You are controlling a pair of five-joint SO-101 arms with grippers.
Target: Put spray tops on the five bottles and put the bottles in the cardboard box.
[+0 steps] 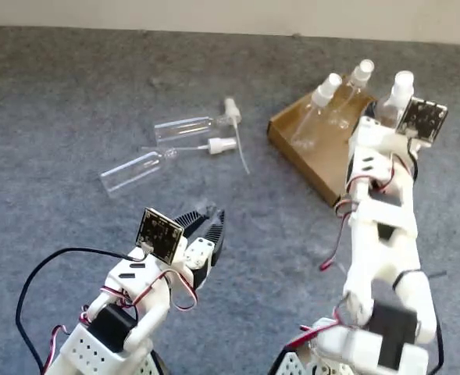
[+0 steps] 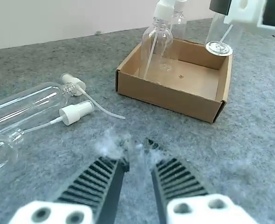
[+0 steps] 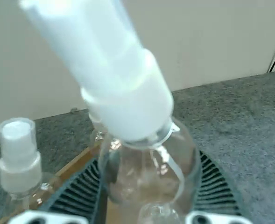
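The right arm stretches far forward across the grey felt table (image 1: 73, 86). The right gripper (image 1: 387, 117) is clamped around a clear plastic bottle with a white spray top (image 3: 146, 172), held roughly upright at the far edge of the shallow brown cardboard box (image 2: 170, 98). Two more capped clear bottles (image 1: 323, 105) stand inside the box. The left arm sits folded low near its base. The left gripper (image 2: 137, 156) points forward over the felt with its fingers slightly parted and empty. Ahead of it lie two uncapped clear bottles (image 1: 183, 127) and two loose white spray tops (image 1: 222, 145) — just beside their necks.
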